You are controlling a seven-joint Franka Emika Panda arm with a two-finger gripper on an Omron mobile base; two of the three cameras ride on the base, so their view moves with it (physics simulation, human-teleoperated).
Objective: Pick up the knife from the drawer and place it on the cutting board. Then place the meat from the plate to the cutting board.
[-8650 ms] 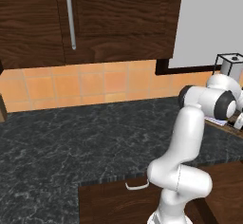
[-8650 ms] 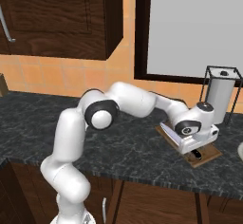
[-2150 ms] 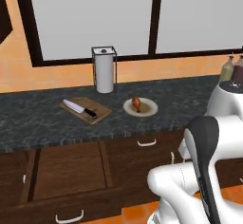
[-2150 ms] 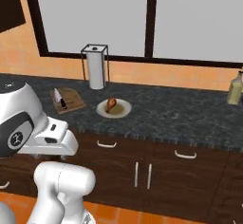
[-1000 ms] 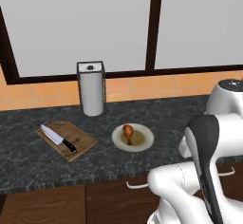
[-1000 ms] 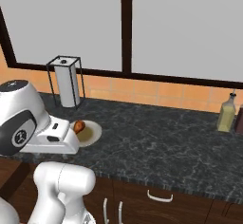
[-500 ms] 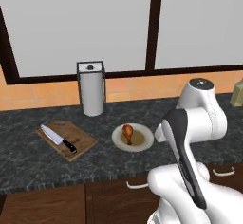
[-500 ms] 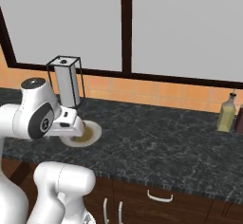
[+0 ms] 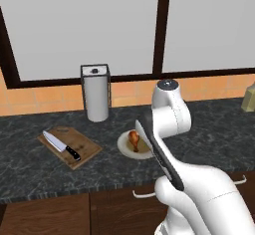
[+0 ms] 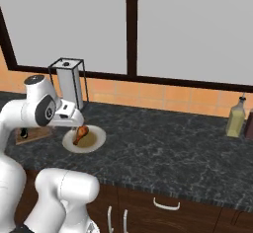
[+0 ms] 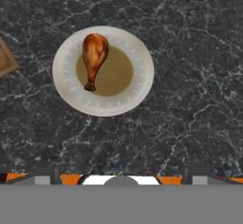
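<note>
Left base view: the knife lies diagonally on the cutting board at centre left of the frame, blade toward the upper left and black handle toward the lower right, on a dark speckled counter. Just right of the board, near the frame's centre, the plate carries the meat, and the white arm rises from the lower right and partly covers the plate's right side. A paper-towel holder stands upright behind the board and plate, above centre left. Right base view: the plate sits at centre left with the meat on its left half; the gripper is above the plate's left edge, and its jaws cannot be made out here. A corner of the cutting board shows at the left edge behind the arm, and a bottle stands at the far right. Hand view: the plate occupies the upper centre, the meat resting on its left part with the thick end toward the top of the frame. The fingers stand spread wide, holding nothing.
</note>
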